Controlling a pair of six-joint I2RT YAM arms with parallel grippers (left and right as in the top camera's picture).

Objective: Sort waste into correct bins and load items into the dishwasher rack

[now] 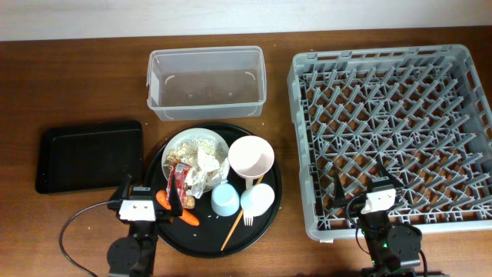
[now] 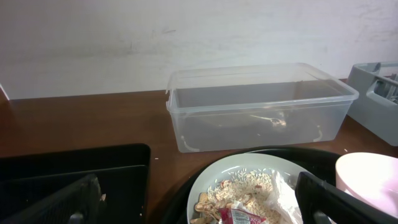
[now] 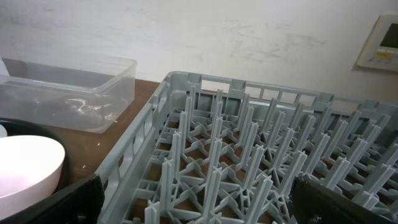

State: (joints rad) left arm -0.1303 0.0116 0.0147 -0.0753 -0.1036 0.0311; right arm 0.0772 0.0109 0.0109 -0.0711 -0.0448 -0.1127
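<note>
A round black tray (image 1: 265,223) holds a white plate (image 1: 187,141) with rice, brown scraps, crumpled tissues (image 1: 206,171) and a red wrapper (image 1: 181,181). A carrot (image 1: 180,215), pink bowl (image 1: 250,157), blue cup (image 1: 224,201), white cup (image 1: 258,198), white fork (image 1: 248,216) and chopstick (image 1: 231,228) lie on it too. My left gripper (image 1: 148,193) is open and empty at the tray's left edge, facing the plate (image 2: 249,180). My right gripper (image 1: 367,188) is open and empty over the front edge of the grey rack (image 1: 392,115), which fills the right wrist view (image 3: 249,155).
The clear tub (image 1: 206,83) stands behind the round tray and shows in the left wrist view (image 2: 255,106). The shallow black tray (image 1: 88,155) lies at the left. The rack takes up the right half of the table. Cables trail from both arms at the front.
</note>
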